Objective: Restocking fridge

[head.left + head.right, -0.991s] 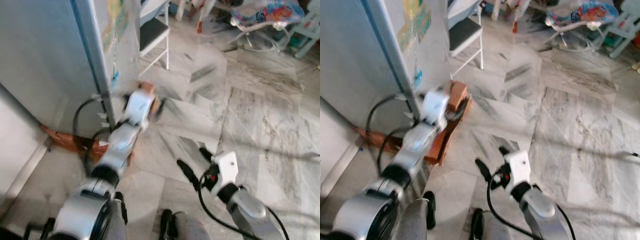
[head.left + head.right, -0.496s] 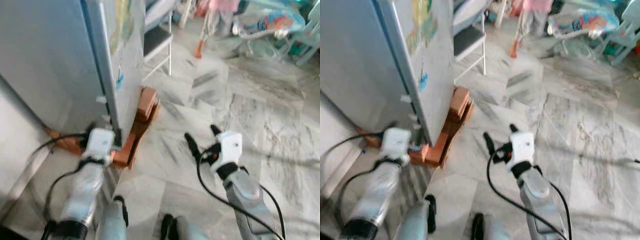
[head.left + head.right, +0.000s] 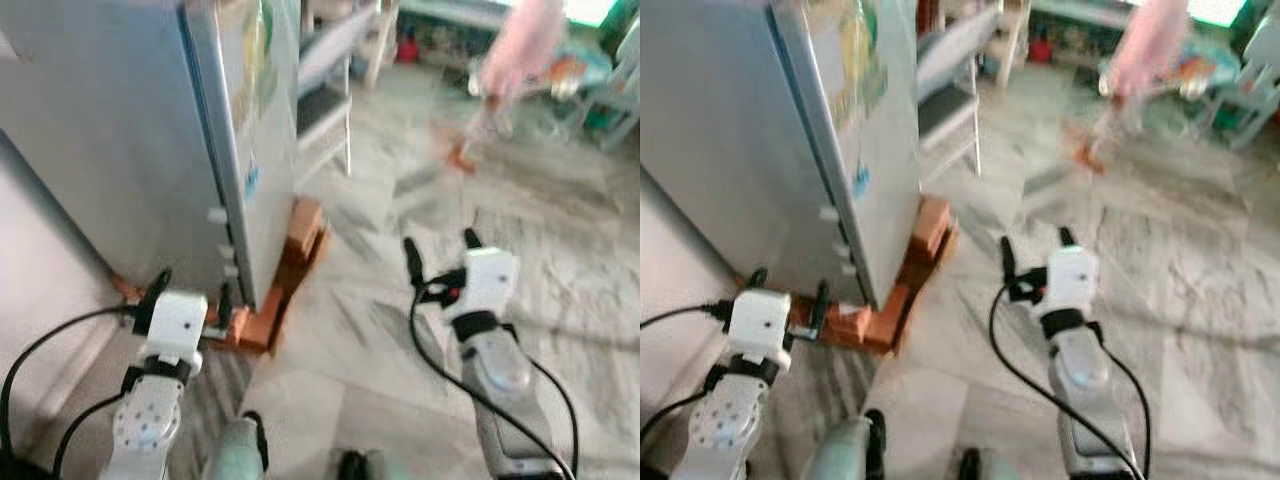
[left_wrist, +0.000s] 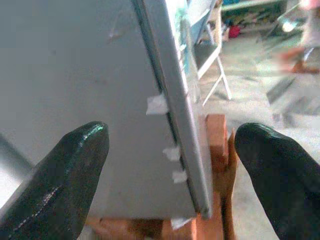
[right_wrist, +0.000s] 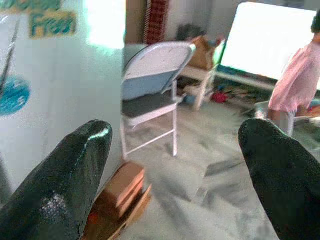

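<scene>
The fridge [image 3: 150, 150] stands closed ahead and to the robot's left, raised on bricks [image 3: 290, 255], its door edge [image 4: 172, 100] running upright; the left gripper [image 3: 187, 298] is the nearer one, low down with its fingers spread wide and empty, pointing at that seam near the bottom corner. The right gripper [image 3: 440, 250], also spread and holding nothing, hovers over bare marble floor [image 3: 560, 260] well off to the door's right. Beyond the fridge stand a folding chair [image 5: 150, 85] and, blurred, what looks like a person in pink [image 5: 295, 85], well apart from both arms.
</scene>
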